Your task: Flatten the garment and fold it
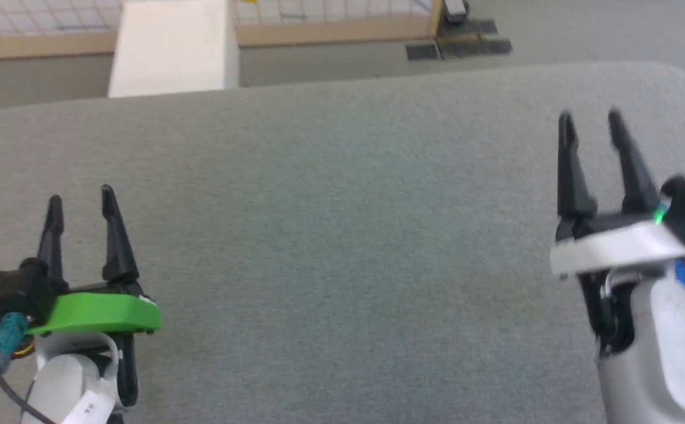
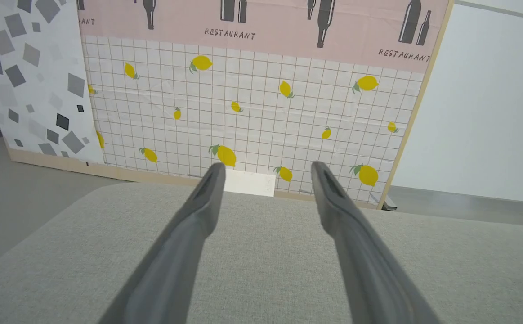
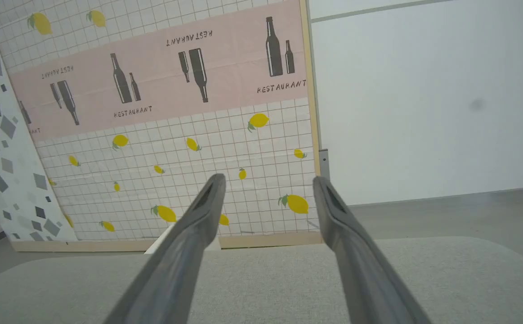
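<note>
Right gripper [image 3: 265,180], fingers spread with nothing between them, above a grey fabric surface [image 3: 445,279]; beyond stands a lemon-and-bottle patterned panel [image 3: 176,135] beside a white wall [image 3: 423,90].

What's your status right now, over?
Left gripper open, right gripper open, both above the grey upholstered surface. Garment not in either grip. White block beyond the far edge, out of the way.

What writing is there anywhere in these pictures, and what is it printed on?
"RESTAURANT": printed repeatedly under bottle drawings on the pink band of the lemon-patterned panel; some copies in the right wrist view stand upside down.
"ANT": a cut-off copy at that band's left end, left wrist view.
White tag on the left arm: marks too blurred to read.
</note>
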### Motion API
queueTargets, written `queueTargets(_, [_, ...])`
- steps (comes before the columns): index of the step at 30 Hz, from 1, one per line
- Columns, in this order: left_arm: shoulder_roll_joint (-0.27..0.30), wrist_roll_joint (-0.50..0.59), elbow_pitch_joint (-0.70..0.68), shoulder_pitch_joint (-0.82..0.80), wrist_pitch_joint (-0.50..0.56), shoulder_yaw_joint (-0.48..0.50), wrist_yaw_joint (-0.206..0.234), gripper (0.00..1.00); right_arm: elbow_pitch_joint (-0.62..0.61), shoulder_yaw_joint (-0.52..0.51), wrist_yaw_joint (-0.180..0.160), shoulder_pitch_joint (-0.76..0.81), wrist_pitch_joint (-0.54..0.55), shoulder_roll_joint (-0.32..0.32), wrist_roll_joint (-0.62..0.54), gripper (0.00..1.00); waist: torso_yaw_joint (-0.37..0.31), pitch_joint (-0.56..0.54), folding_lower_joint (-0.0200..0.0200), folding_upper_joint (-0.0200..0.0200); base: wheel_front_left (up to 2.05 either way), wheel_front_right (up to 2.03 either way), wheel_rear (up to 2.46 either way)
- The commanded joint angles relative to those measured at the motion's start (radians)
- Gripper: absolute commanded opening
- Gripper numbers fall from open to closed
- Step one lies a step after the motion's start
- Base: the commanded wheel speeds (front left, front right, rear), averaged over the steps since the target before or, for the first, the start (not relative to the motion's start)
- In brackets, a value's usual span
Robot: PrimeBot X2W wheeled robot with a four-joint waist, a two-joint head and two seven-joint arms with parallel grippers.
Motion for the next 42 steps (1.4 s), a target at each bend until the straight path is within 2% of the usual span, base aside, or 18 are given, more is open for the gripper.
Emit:
queueTargets(1, [-0.011,0.006,0.012,-0.004,-0.008,-0.005,0.003,1.0,0.016,0.005,-0.001,0.038,-0.016,0.001,0.025,1.0,0.066,-0.07,0.0,0.0,0.0,0.0,0.0])
queueTargets(7, [-0.04,0.032,0.066,0.02,-0.011,-0.031,-0.008,1.0,0.051,0.024,-0.001,0.139,-0.043,0.001,0.038,1.0,0.078,-0.099,0.0,0.0,0.0,0.0,0.0])
queueTargets(11, [-0.059,0.053,0.103,0.035,-0.012,-0.057,-0.019,1.0,0.061,0.028,-0.001,0.185,-0.047,0.001,0.004,1.0,0.078,-0.106,0.0,0.0,0.0,0.0,0.0])
queueTargets(19, [-0.082,0.079,0.169,0.04,-0.012,-0.068,-0.05,1.0,0.09,0.023,-0.001,0.224,-0.048,0.001,-0.004,1.0,0.067,-0.101,0.0,0.0,0.0,0.0,0.0])
queueTargets(20, [-0.081,0.072,0.17,0.038,-0.007,-0.069,-0.046,0.0,0.088,0.024,0.0,0.212,-0.043,0.001,-0.002,0.0,0.068,-0.102,0.0,0.0,0.0,0.0,0.0])
queueTargets(42, [-0.096,0.107,0.148,0.051,0.026,-0.062,-0.054,0.0,0.058,0.025,0.0,0.231,-0.01,0.001,-0.031,0.0,0.075,-0.109,0.0,0.0,0.0,0.0,0.0])
